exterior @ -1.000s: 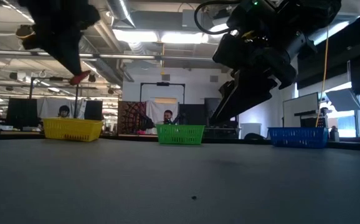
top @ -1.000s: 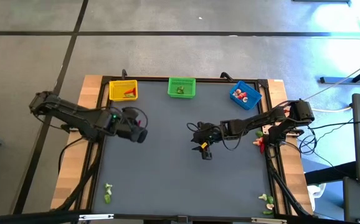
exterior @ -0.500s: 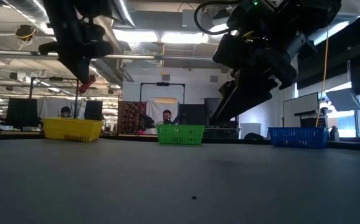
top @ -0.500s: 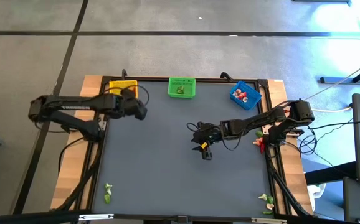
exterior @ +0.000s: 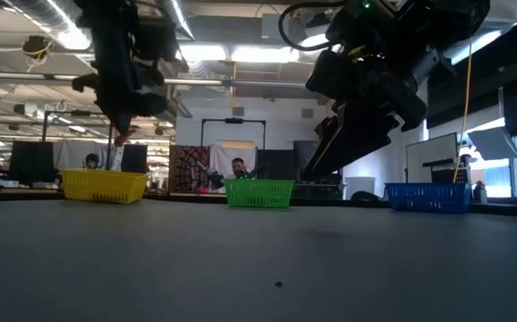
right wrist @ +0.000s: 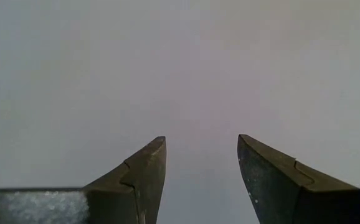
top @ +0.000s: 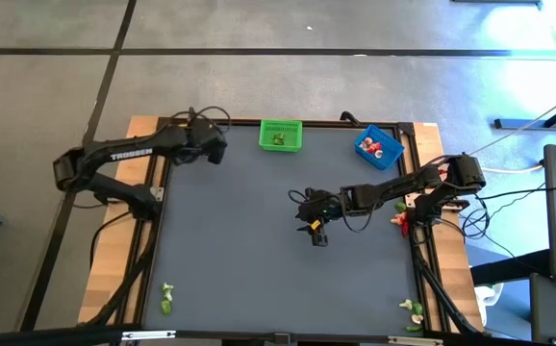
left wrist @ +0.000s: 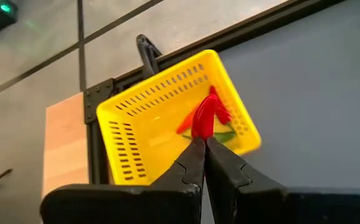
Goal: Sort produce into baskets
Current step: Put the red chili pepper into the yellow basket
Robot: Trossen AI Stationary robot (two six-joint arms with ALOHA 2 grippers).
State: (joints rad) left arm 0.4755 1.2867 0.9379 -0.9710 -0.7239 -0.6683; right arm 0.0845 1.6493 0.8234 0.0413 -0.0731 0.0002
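Red produce piece [left wrist: 203, 118] pinched in left gripper [left wrist: 202, 142] above yellow basket [left wrist: 127, 155], seemingly inside rim; right gripper [right wrist: 202, 146] agape mid-table.

Dark grey counter [top: 259, 269] with wooden side strips. Along the far edge sit the yellow basket [exterior: 104, 186], green basket [top: 281, 135] and blue basket [top: 380, 146]. Loose produce sits on the strips: green bits [top: 166, 299] near-left, more pieces [top: 413, 310] on the right.

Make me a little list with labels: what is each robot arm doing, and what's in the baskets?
left gripper: jaws shut on a red piece, over the yellow basket
right gripper: jaws open, empty, mid-table
yellow basket: a red-and-green piece inside
green basket: green produce
blue basket: red and pale pieces
loose produce: on the table's wooden edges
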